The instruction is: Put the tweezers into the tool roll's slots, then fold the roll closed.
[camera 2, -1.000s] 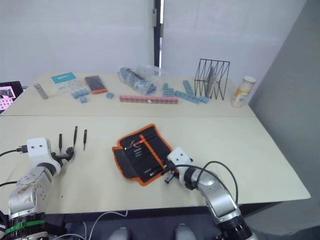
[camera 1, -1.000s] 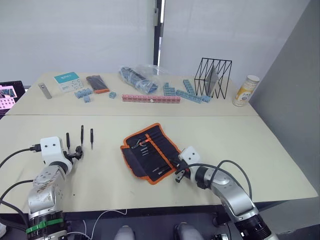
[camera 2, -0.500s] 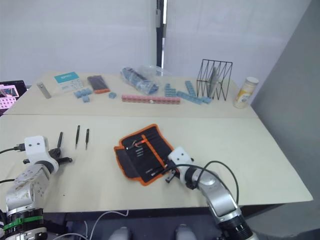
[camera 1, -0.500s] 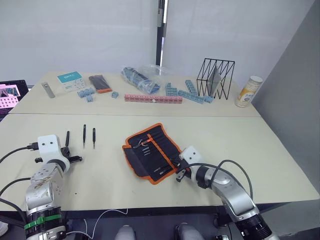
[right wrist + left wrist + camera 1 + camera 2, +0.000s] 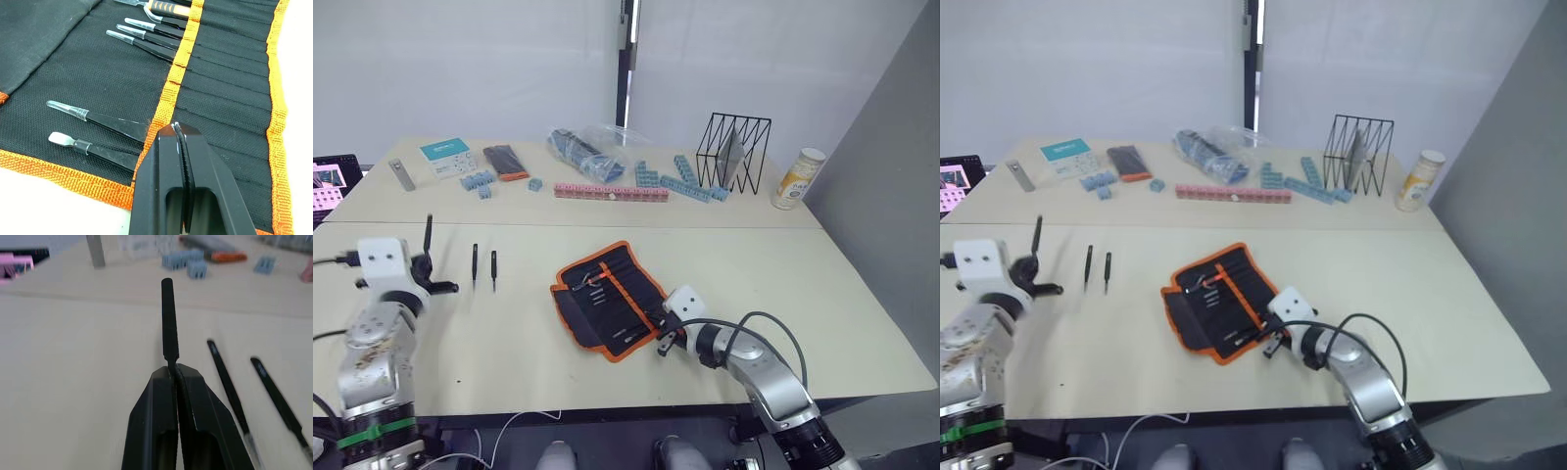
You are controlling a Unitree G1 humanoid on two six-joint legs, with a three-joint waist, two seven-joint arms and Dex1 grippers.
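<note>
My left gripper (image 5: 172, 368) is shut on one black tweezer (image 5: 168, 318) and holds it upright above the table at the left (image 5: 428, 235). Two more tweezers (image 5: 475, 264) (image 5: 493, 270) lie side by side on the table just to its right. The tool roll (image 5: 607, 299) lies open in the middle, black with orange binding. Several metal tools (image 5: 105, 122) sit in its slots (image 5: 230, 93). My right gripper (image 5: 177, 128) is shut, its tips on the roll's orange centre stripe near the roll's near right edge (image 5: 664, 338).
At the back of the table are a grey metal bar (image 5: 401, 176), a white and teal box (image 5: 447, 157), a black-and-orange flat pack (image 5: 504, 162), a plastic bag (image 5: 587, 152), a pink block strip (image 5: 612, 193), a black wire rack (image 5: 734, 152) and a bottle (image 5: 798, 178).
My left gripper has shut on the leftmost tweezer and lifted it off the table, up and to the left. The right gripper has stayed on the roll.
</note>
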